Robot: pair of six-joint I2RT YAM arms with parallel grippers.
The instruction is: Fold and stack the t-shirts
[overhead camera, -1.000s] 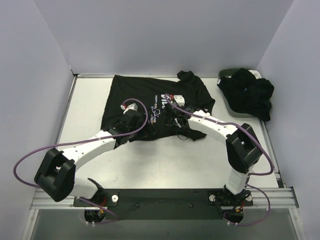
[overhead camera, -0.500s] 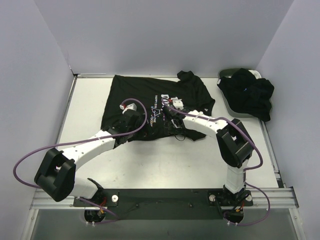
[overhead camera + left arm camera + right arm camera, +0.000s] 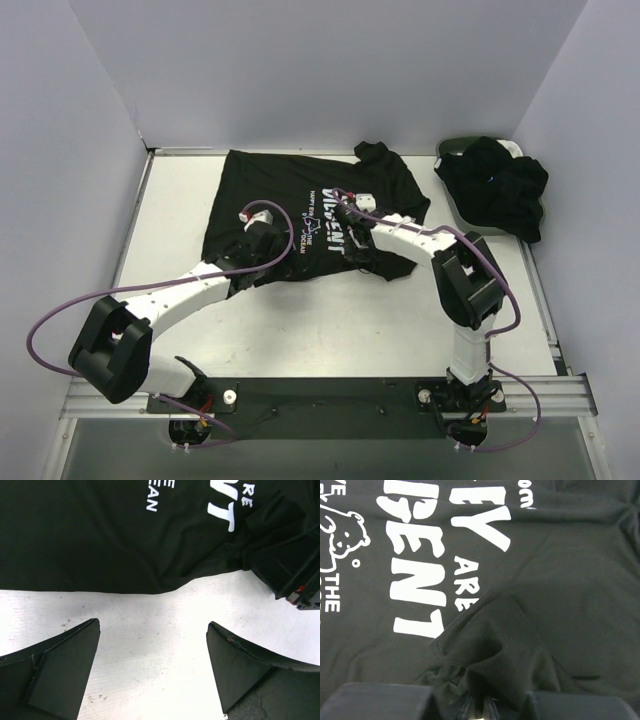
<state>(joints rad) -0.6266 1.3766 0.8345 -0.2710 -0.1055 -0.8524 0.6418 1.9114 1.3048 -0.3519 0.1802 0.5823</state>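
Shirt (image 3: 300, 190) lies flat on the surface (image 3: 330, 320), in the 12 o'clock half of the top view. A second heap of black cloth (image 3: 495, 190) sits at 2 o'clock, over the basket (image 3: 452, 150). Left gripper (image 3: 152, 627) is released, jaws wide, over bare surface just short of the shirt's side edge. Right gripper (image 3: 480, 700) sits at the shirt's 5 o'clock corner. Puckers converge between its jaws, so I read it as clenched on a gathered fold of shirt, though the tips are buried in cloth. Risks: that hold looks like a bunch rather than a clean edge, so a pull may take two layers and drag or skew the whole shirt instead of turning a neat fold. The left gripper, if closed where it is, would catch nothing, since it must first reach the shirt's side edge. The two grippers are near each other, so a crossing move could make them touch. Orientation: the lettering (image 3: 420, 575) reads sideways, top to bottom, from the left wrist, so the hem faces 9 o'clock and the collar likely faces 3. The long axis is judged to run 9 to 3.
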